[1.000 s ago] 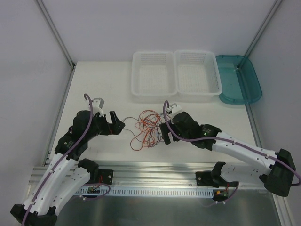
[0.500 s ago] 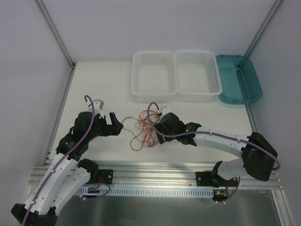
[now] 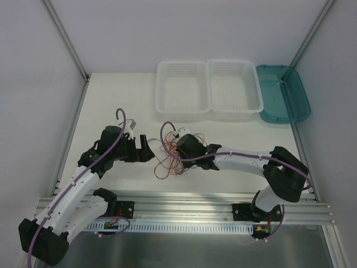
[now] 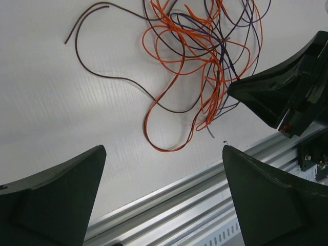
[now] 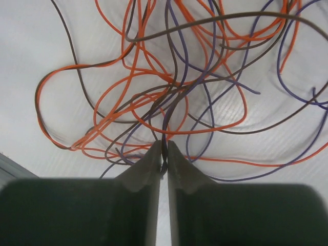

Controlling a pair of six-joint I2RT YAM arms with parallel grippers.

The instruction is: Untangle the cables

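- Right now the cables (image 3: 169, 161) lie in a loose heap on the white table (image 3: 111, 100). They are near its middle, closer to the metal rail (image 3: 184, 198) at the front than to the containers at the back.
- The heap is a mix of thin orange, dark brown and purple strands, looping over and under each other with no clear order.
- One dark brown strand trails out of the heap on the side toward the left arm. It curves alone over bare table, and its free end touches nothing else.
- The right gripper (image 3: 174, 146) reaches in from the right and sits over the heap, hiding part of it from above.
- Its fingers (image 5: 146, 164) are drawn almost together. A few dark strands run straight into the narrow slit between the tips, so it is pinching the cables.
- The left gripper (image 3: 146, 152) is just beside the heap on its left side, pointing toward it.
- Its fingers (image 4: 61, 184) are spread wide and hold nothing. The lowest orange loop shows on the table beyond the gap between them.
- The two grippers are near each other across the heap but do not touch.
- Two white baskets (image 3: 181, 109) stand side by side at the back, with a teal tray (image 3: 301, 106) just to their right. All are well apart from the cables.
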